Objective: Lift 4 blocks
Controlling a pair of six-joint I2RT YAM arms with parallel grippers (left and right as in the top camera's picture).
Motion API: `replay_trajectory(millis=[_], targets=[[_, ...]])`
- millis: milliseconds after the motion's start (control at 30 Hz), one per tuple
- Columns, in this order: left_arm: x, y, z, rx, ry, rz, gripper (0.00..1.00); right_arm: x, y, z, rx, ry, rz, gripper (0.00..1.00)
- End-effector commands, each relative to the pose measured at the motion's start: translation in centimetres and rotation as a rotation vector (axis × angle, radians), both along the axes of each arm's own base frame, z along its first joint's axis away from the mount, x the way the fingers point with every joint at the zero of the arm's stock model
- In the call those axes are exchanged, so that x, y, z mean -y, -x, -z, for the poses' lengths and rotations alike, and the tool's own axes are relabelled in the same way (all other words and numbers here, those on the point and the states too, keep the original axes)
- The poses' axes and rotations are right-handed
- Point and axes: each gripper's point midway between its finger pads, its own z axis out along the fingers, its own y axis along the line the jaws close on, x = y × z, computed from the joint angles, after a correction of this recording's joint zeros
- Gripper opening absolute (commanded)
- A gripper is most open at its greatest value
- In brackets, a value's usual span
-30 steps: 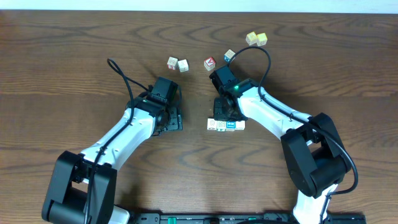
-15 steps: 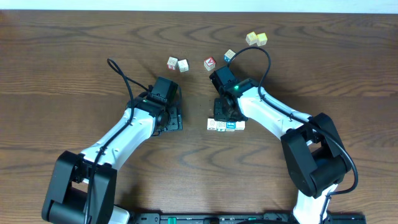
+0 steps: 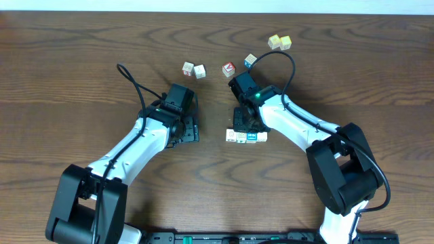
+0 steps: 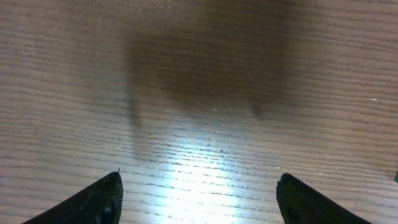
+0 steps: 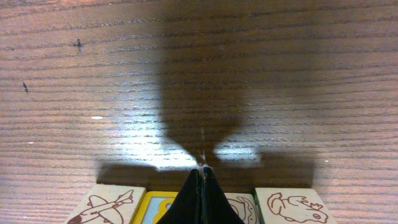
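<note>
Four blocks (image 3: 246, 137) in one tight row on the tabletop (image 3: 74, 61), side against side. Long axis left to right in the overhead view, roughly parallel to the tabletop's far edge. Printed faces up: three pale, one blue-and-green, third from the left end overhead. All flat on the wood, none tilted.

Right gripper (image 3: 243, 126) directly over the row's far side, fingers (image 5: 198, 194) pressed together into a single dark wedge with nothing between them. From the right wrist camera, wedge tip just past the row, in line with the seam between the two middle blocks — possibly touching them, though hard to judge from this angle.

Left gripper (image 3: 187, 130) off to the row's left, fingers (image 4: 93, 202) spread wide over bare wood, holding nothing. A strip of bare tabletop between it and the row's left end.

Open wood along the row's whole near side. Toward the far edge, well apart from the row: red-faced cube (image 3: 229, 68), blue-sided cube (image 3: 250, 60) near it, pair of yellow cubes (image 3: 279, 42) farther right, two pale cubes (image 3: 193, 69) to the left.
</note>
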Motion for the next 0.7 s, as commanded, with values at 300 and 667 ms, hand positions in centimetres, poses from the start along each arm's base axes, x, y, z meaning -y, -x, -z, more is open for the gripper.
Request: replay_trajectory(millis=[300,667], targets=[[-0.4,0.2,0.3,-0.006,-0.013,-0.018,0.79,-0.2,-0.5,-0.2,0.012,-0.011,0.018,0.01],[-0.4,0.2,0.3,-0.006,-0.013,-0.018,0.79,2.6,-2.3,-0.2,0.031,0.002,0.071,0.01]])
